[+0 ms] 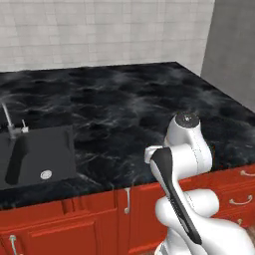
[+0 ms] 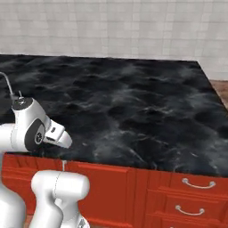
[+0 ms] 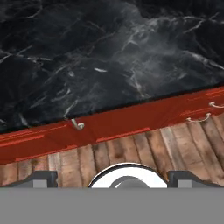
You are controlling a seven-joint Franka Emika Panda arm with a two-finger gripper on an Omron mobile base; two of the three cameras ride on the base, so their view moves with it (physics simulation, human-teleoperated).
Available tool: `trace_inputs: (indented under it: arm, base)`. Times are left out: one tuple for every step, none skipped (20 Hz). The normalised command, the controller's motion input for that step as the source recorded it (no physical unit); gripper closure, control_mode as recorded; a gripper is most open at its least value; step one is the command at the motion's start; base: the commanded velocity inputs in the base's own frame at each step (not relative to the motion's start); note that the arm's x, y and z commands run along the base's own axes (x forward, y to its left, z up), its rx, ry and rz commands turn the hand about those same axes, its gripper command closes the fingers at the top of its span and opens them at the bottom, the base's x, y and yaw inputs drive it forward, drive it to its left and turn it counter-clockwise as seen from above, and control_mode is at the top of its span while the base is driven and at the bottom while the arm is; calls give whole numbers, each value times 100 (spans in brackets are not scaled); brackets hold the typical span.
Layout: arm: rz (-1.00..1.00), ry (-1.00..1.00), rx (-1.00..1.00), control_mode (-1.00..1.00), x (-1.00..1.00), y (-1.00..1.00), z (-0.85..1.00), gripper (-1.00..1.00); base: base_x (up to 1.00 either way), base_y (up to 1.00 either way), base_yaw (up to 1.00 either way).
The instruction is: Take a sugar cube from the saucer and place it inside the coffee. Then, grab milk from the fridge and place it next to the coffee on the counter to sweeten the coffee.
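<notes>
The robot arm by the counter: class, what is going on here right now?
The white arm is folded in front of the black marble counter, handling nothing. Its gripper is open and empty, looking down over the counter edge, the red cabinets and the wooden floor. A sink with a faucet sits to the left.

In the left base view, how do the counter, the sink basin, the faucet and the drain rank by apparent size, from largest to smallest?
1. The counter, by far the largest.
2. The sink basin.
3. The faucet.
4. The drain, smallest.

Bench [image 1: 124, 99] top is wide open for passing over; just the sink [image 1: 37, 157] and faucet [image 1: 9, 122] take up the left end.
</notes>
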Motion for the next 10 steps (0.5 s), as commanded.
trace_inputs:
  arm:
    - [0,0,0,100,0,0,0,-100]
    - [0,0,0,100,0,0,0,-100]
    - [0,0,0,100,0,0,0,-100]
    - [0,0,0,100,0,0,0,-100]
    - [0,0,0,100,0,0,0,-100]
    - [0,0,0,100,0,0,0,-100]
    - [0,0,0,100,0,0,0,-100]
    - [0,0,0,100,0,0,0,-100]
    - [0,0,0,100,0,0,0,-100]
    - [0,0,0,100,0,0,0,-100]
  base:
    - [-6,0,93]
    - [-4,0,93]
    - [-4,0,93]
    - [-2,8,92]
    - [-1,8,92]
    - [0,9,93]
    - [0,12,95]
    - [0,26,95]
    - [0,30,94]
    - [0,29,94]
